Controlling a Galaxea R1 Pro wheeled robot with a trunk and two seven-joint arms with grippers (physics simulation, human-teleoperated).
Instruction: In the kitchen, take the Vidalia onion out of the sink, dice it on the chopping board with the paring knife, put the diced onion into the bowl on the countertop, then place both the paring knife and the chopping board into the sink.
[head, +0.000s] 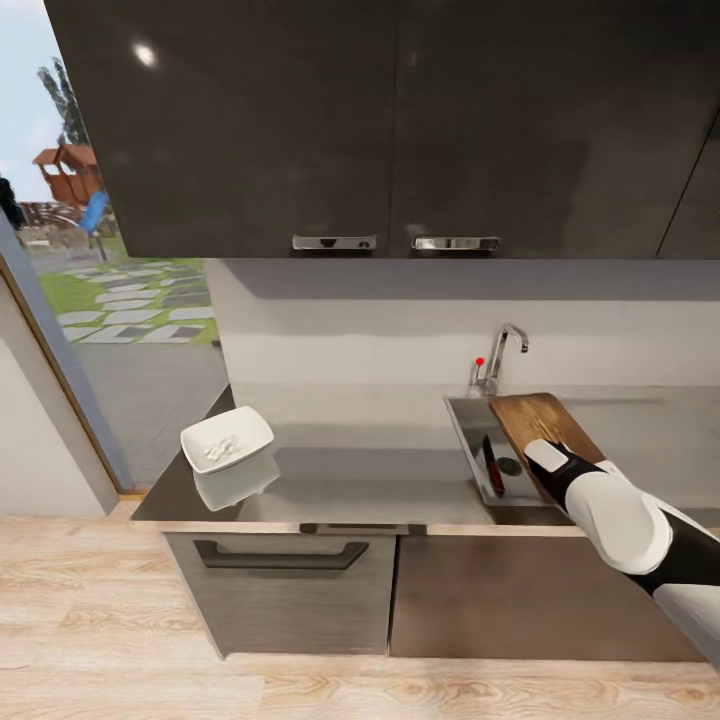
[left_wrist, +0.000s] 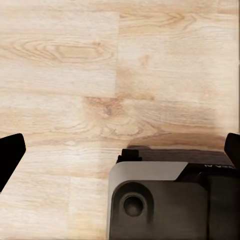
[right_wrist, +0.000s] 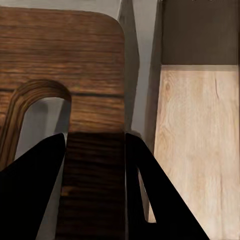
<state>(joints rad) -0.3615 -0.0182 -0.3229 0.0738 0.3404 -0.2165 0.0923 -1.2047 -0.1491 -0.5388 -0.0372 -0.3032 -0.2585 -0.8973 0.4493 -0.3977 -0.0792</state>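
**Board held tilted over the sink**

On the desk (head: 340, 480), the bowl (head: 227, 439) sits at the left end holding whitish onion bits (head: 222, 446). The paring knife (head: 493, 466) lies inside the sink (head: 470, 430). The right arm reaches forward from the lower right, its pincer (right_wrist: 95, 150) clenched on the chopping board (head: 540, 418), tilted above the basin. The left pincer (left_wrist: 120, 150), spread wide, faces the wood floor (left_wrist: 100, 75).

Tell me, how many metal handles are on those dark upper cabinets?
2: the left handle and the right handle sit side by side along the upper cabinets' bottom edge. More may lie beyond the frame.
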